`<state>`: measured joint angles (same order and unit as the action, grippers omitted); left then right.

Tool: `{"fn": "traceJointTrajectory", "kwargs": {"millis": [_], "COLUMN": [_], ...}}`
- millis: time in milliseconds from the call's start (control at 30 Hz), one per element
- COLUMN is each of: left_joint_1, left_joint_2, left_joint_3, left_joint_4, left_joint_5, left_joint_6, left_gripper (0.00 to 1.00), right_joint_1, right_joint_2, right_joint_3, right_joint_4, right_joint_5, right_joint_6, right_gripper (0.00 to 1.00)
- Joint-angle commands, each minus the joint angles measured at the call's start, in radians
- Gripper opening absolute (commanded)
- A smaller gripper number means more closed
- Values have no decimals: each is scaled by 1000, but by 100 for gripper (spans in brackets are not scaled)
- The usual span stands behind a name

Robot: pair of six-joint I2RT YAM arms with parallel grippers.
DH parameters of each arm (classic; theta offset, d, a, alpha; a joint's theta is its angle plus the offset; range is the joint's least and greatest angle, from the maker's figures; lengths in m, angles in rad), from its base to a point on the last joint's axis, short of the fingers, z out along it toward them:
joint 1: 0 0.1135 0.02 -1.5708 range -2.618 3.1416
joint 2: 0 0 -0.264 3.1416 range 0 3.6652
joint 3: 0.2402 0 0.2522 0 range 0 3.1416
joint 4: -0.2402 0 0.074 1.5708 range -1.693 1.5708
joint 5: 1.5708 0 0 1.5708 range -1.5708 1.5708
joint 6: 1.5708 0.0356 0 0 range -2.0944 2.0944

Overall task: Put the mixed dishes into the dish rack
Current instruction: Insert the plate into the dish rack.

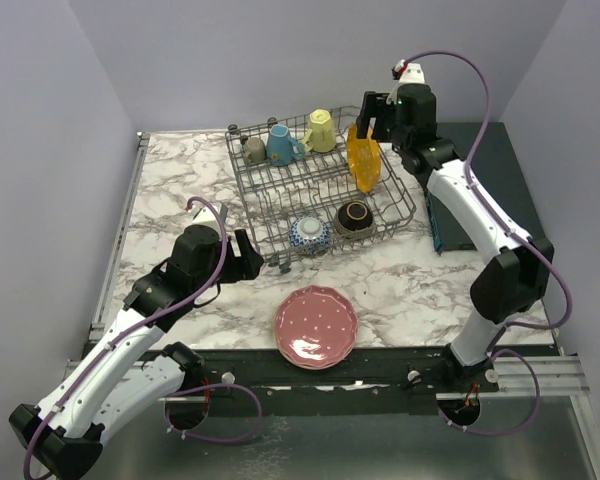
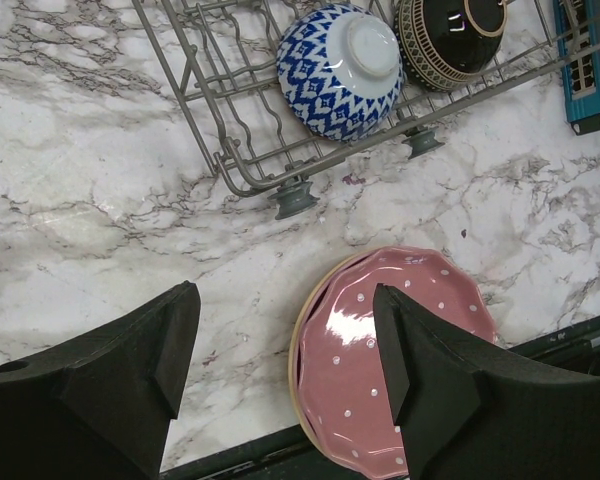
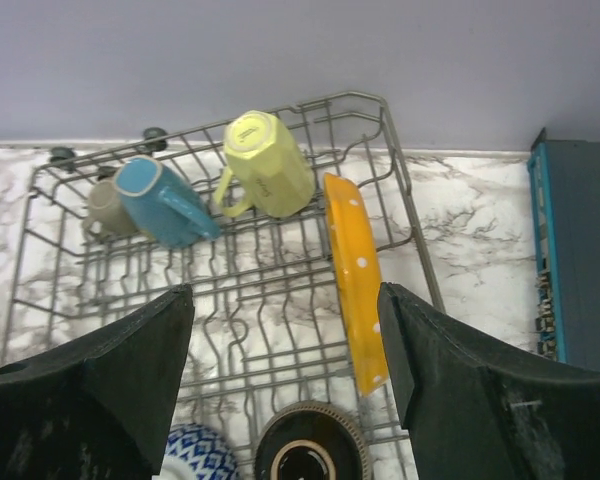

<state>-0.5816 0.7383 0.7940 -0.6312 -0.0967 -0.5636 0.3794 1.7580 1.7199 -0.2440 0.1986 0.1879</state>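
Note:
The dish rack stands at the back middle of the marble table. An orange dotted plate stands on edge in it beside yellow, blue and grey-olive mugs. A blue-white bowl and a dark brown bowl lie at its front. A pink dotted plate lies flat near the table's front edge. My left gripper is open by the rack's front left corner. My right gripper hangs open above the rack, by the orange plate, holding nothing.
A flat dark teal box lies right of the rack, under my right arm. Grey walls close the table at the back and both sides. A black rail runs along the front edge, just beyond the pink plate.

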Motion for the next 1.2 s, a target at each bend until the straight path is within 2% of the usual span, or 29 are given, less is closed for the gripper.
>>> {"fn": "traceJointTrajectory", "kwargs": {"millis": [0,233,533,867,1167], "left_joint_1": [6,5,5,5,-13], "left_joint_2": [1,4,-8,118,168], "left_joint_3": [-13,-13,-3,12,-62], "left_joint_4": [12,12,0,0,0], "left_joint_5": [18,30,68,243,325], "left_joint_6": [10,5,-46,-148,-244], "left_gripper": [77,77,77,77,66], "right_joint_1": [-4,-4,-4,-4,-2], "right_joint_2": [-83,-204,-354,-505,-599], "right_joint_3": [-52,-173,-323,-523,-703], "right_joint_4": [-78,-97,-172,-227,-255], "right_joint_5": [-118,-191,-360,-497,-625], "right_joint_6": [81,114,147,167,189], "right_gripper": [80,81,81,80,74]}}
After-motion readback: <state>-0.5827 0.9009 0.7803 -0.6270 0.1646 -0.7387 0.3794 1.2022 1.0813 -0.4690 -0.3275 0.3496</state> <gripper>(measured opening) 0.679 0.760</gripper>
